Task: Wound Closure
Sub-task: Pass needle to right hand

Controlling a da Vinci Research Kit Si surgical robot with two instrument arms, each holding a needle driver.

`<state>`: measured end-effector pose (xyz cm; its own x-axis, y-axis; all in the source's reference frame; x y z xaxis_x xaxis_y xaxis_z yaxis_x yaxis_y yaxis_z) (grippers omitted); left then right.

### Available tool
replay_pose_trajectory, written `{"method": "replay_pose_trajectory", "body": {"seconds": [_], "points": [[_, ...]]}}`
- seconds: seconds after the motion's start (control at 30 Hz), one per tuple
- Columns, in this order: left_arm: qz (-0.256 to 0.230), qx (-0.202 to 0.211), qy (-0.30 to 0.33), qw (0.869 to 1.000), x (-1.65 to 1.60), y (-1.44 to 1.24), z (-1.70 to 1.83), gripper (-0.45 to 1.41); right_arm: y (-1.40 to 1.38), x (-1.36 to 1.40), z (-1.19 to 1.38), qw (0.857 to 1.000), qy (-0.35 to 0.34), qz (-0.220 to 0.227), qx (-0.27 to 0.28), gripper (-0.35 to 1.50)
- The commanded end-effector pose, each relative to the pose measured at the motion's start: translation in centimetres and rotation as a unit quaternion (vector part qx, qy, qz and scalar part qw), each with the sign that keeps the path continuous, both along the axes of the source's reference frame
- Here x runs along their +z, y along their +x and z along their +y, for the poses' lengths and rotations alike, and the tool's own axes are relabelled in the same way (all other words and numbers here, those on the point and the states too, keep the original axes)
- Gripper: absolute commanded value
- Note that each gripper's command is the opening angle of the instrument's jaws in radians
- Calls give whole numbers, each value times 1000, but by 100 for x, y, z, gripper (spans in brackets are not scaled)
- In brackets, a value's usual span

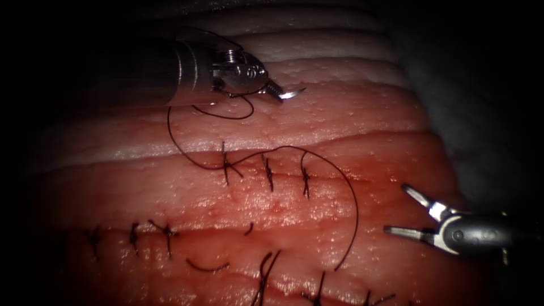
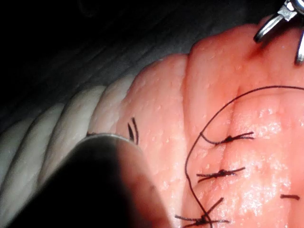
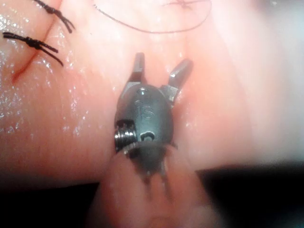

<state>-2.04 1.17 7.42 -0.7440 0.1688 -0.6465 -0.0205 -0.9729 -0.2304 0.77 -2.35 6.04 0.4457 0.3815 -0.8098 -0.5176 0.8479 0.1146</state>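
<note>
My left tool (image 1: 276,89) hovers over the pale far part of the tissue (image 1: 351,113), beyond the stitched cut (image 1: 334,175). Its jaws are shut on the curved needle (image 1: 293,93) near its tip end, and the short silver point sticks out to the right, free of the tissue. Dark thread (image 1: 170,133) loops below the tool, runs down to the cut's leftmost stitch (image 1: 226,165), then arcs right and down to a loose end (image 1: 339,266). My right tool (image 1: 396,208) (image 3: 161,61) stands open at the right, holding nothing, just above the tissue. The same thread loop (image 2: 190,156) passes by stitches (image 2: 223,173).
Three knotted stitches cross the middle cut. A lower cut carries more stitches (image 1: 134,233) at the left, and several more (image 1: 263,275) line the near edge. Short cut ends of thread (image 1: 207,267) lie loose. Red fluid (image 1: 391,170) wets the tissue. Dark cloth (image 1: 481,85) lies beyond the tissue's right edge.
</note>
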Motion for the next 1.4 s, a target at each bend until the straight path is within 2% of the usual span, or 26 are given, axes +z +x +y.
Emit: {"method": "replay_pose_trajectory", "body": {"seconds": [0.03,0.13,0.3,0.37,0.4,0.43,0.57,0.63,0.7,0.83,0.97,1.0,1.03,1.17,1.3,1.4], "points": [[-30,2,-20,999,-5,-8,5,-45,3,3,7,1000,13,7,8,123],[-88,-5,-69,994,-29,-14,2,-45,-4,-1,24,998,50,21,29,123],[-155,-19,-129,979,-69,-17,-15,-45,-10,-9,51,988,120,71,62,122],[-179,-18,-148,972,-84,-16,-28,-45,-9,-12,57,979,149,105,89,96],[-185,-13,-158,970,-90,-15,-33,-45,-8,-13,61,970,173,132,106,85],[-206,-6,-176,963,-103,-13,-47,-45,-5,-15,67,954,217,167,124,85],[-240,6,-203,949,-119,-10,-73,-45,4,-15,77,909,318,226,146,74],[-260,19,-210,942,-125,-9,-87,-45,10,-14,83,894,346,242,152,90],[-276,33,-220,935,-129,-9,-100,-45,19,-13,89,870,384,264,164,122],[-302,54,-245,920,-139,-7,-121,-45,38,-11,99,832,435,315,140,128],[-329,62,-291,896,-151,-2,-138,-45,60,-10,107,788,481,361,129,130],[-336,66,-310,887,-157,0,-143,-45,71,-11,109,771,496,382,119,132],[-340,67,-314,884,-161,2,-147,-45,76,-11,109,766,499,389,113,132],[-345,73,-325,878,-164,3,-157,-45,96,-16,105,732,510,443,89,118],[-347,75,-326,876,-165,1,-161,-45,114,-25,99,717,520,460,67,118],[-354,77,-326,873,-166,0,-161,-45,128,-35,96,704,531,470,45,127]]}}
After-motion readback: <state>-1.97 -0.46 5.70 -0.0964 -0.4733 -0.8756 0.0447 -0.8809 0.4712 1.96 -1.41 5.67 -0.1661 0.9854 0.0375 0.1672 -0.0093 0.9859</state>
